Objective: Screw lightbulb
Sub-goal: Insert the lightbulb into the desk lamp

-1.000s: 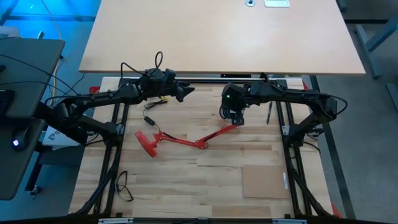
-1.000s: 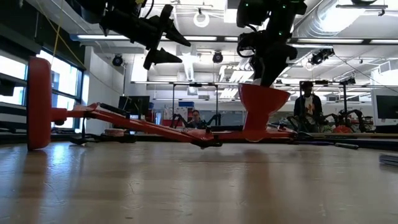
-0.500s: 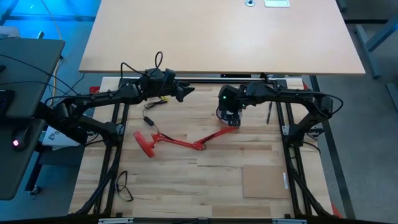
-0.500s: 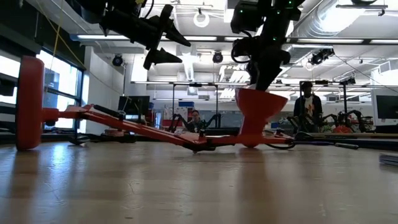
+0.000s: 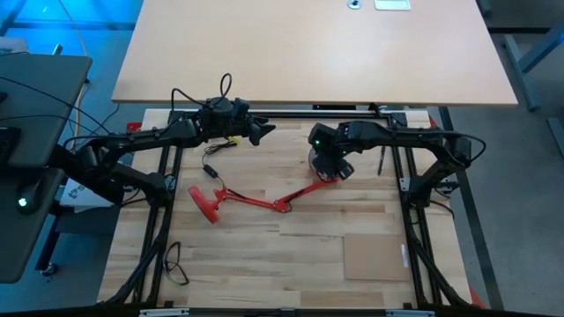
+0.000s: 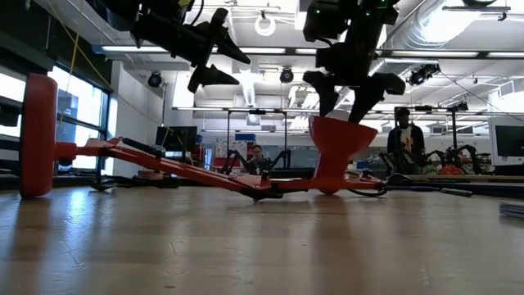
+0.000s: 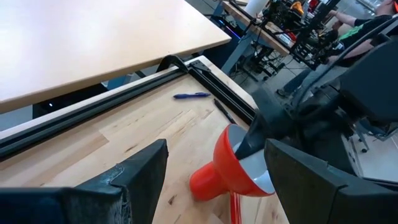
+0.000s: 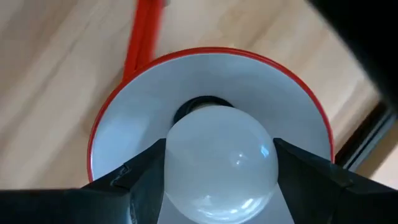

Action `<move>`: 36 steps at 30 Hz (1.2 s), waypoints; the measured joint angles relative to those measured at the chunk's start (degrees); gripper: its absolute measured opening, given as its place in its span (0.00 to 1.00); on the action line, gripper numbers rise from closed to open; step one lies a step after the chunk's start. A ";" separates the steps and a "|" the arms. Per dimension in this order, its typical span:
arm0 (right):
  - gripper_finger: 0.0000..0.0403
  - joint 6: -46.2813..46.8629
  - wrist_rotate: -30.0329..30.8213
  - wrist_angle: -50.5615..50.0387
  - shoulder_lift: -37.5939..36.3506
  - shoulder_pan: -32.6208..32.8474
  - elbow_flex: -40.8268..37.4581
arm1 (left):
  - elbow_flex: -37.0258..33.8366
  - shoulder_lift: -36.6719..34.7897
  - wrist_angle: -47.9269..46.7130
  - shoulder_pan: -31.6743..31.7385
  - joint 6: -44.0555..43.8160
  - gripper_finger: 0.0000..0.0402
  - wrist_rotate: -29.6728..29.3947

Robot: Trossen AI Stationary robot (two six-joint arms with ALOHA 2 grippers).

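Right gripper (image 6: 352,86) newly twisted, fingers gripping smooth round lightbulb (image 8: 221,165); left fingers (image 7: 143,171) spread.

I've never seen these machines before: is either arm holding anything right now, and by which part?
Apparently the lightbulb, by the right gripper fingers. The right end effector is closed on the lightbulb, which sits in the red lamp shade. The left end effector is open and empty.

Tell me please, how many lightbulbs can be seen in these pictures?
1. The lightbulb sits between the right gripper fingers, inside the red lamp shade. Others may be hidden.
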 joint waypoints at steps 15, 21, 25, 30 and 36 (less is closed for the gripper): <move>0.64 -9.55 0.63 0.89 0.08 0.85 -0.13 | 0.00 0.00 -0.05 -0.01 0.02 0.65 0.00; 0.64 18.18 3.63 1.33 0.12 1.21 -0.13 | 0.00 0.00 -0.04 0.01 0.02 0.65 0.00; 0.64 35.40 6.54 1.26 0.18 1.80 -0.13 | 0.00 0.00 -0.03 0.01 0.65 0.65 0.01; 0.64 55.74 7.72 1.22 0.21 3.03 -0.17 | 0.00 0.00 -0.03 0.01 1.88 0.65 0.01; 0.64 77.37 7.79 1.18 0.19 4.64 -0.20 | 0.00 0.00 -0.03 0.12 1.90 0.65 0.02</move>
